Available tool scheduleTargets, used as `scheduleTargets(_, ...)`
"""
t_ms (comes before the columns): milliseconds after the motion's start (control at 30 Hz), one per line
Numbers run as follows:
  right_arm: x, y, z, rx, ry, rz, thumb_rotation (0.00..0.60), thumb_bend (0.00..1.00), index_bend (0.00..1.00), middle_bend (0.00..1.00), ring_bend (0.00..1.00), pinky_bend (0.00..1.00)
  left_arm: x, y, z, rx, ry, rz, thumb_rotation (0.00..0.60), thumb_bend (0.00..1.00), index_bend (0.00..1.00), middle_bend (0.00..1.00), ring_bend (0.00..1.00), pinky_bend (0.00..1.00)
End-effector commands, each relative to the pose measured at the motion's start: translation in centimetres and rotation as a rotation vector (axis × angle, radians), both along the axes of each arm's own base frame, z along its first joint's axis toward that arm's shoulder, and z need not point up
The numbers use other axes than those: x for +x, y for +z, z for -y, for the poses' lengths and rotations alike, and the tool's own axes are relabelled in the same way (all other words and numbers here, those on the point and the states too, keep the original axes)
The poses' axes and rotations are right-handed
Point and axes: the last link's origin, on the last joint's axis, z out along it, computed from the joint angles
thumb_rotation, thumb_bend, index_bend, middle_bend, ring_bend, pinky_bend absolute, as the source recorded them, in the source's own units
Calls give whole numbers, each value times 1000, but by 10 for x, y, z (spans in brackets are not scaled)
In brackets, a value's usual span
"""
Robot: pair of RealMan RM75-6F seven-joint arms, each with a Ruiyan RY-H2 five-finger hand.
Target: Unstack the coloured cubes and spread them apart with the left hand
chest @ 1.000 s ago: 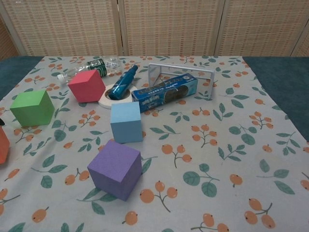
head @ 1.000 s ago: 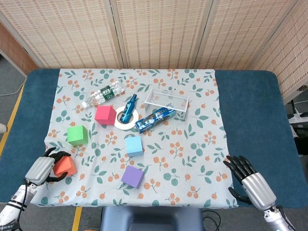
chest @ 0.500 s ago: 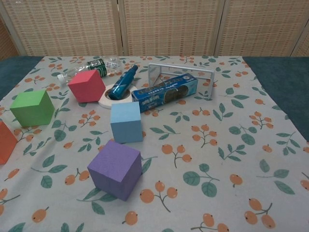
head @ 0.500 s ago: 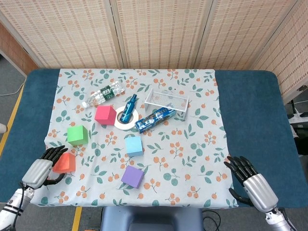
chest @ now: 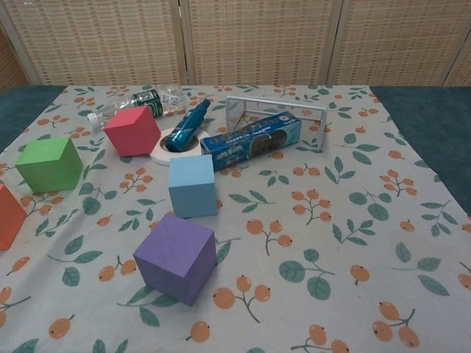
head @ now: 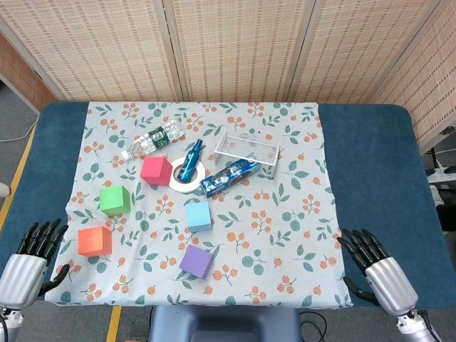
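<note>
orange cube (head: 95, 241): flat on the floral cloth (head: 299, 178) near its front-left corner, nothing touching it. Chest view only catches a sliver at the left frame edge.
green cube (head: 115, 200): just behind orange, apart from it.
pink cube (head: 155, 169): further back, just beside the tape roll (head: 187, 176); can't tell if they touch.
light-blue cube (head: 198, 215): mid-cloth, standing alone.
purple cube (head: 196, 261): front centre, rotated relative to the others, alone.
stack status: none on top of another. All five are single and separated, so the task looks essentially done.
left hand (head: 26, 265): off the cloth's left edge over the blue table (head: 370, 157), fingers spread, holding nothing, clear of orange.
right hand (head: 379, 269): off the front-right corner, fingers apart, empty.
risk 1: orange sits closest to the left hand. Any sweep inward could knock it toward green and close the gap.
risk 2: orange is near the cloth's front-left edge. Fingers dragging there could catch the fabric and shift several cubes at once.
risk 3: trying to space pink out means reaching past green into the clutter of tape roll, blue bottle (head: 190, 160), clear bottle (head: 152, 140), blue packet (head: 229, 177) and wire basket (head: 248, 150). Bottles lie on their sides and would likely roll if nudged.
</note>
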Motion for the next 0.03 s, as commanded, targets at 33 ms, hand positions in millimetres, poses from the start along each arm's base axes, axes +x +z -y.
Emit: scheduleTargets(33,0,1,-1,-10,-5,-3,600,271,0,0,0,0,-3,6,5,1,35,34,600,353,0,0,0,0)
